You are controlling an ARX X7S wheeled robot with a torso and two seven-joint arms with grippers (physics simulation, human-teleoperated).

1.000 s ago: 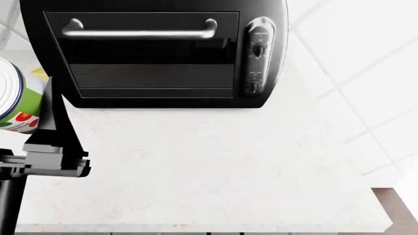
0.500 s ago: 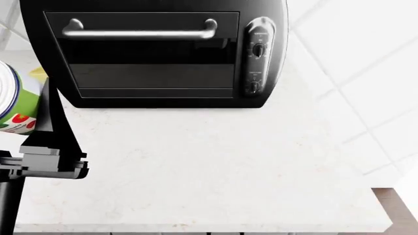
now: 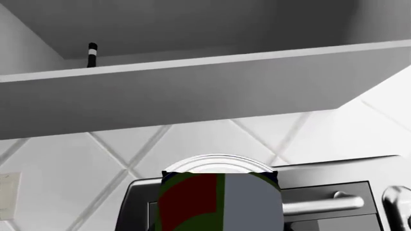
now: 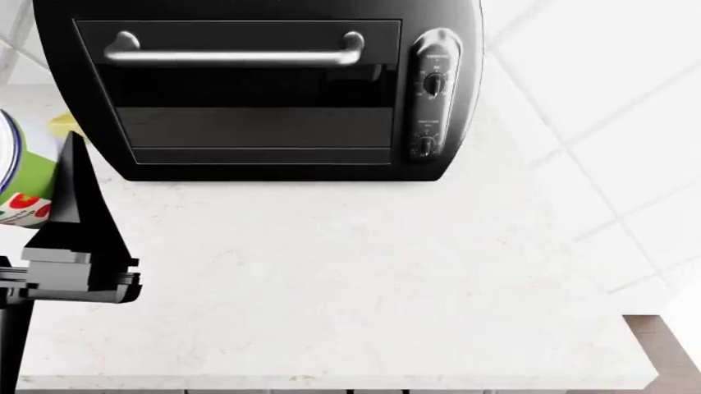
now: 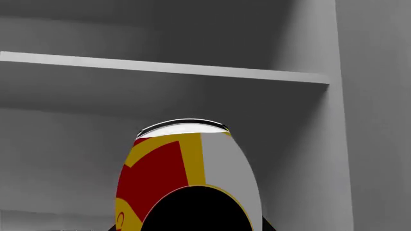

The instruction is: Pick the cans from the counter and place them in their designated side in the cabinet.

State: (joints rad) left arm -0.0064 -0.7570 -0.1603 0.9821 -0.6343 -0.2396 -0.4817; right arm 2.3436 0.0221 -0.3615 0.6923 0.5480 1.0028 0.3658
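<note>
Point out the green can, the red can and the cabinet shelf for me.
green can (image 3: 222, 202): left wrist view, on its label.
red can (image 5: 163, 168): right wrist view, on the red label panel.
cabinet shelf (image 5: 160, 67): right wrist view, on its front edge.

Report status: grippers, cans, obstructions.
Left gripper shut on green can, below cabinet. Right gripper shut on red can, facing shelf. No obstruction visible.

The head view looks steeply down on the counter (image 4: 362, 279) and toaster oven (image 4: 263, 86), which the close left wrist view shares (image 3: 334, 207)
</note>
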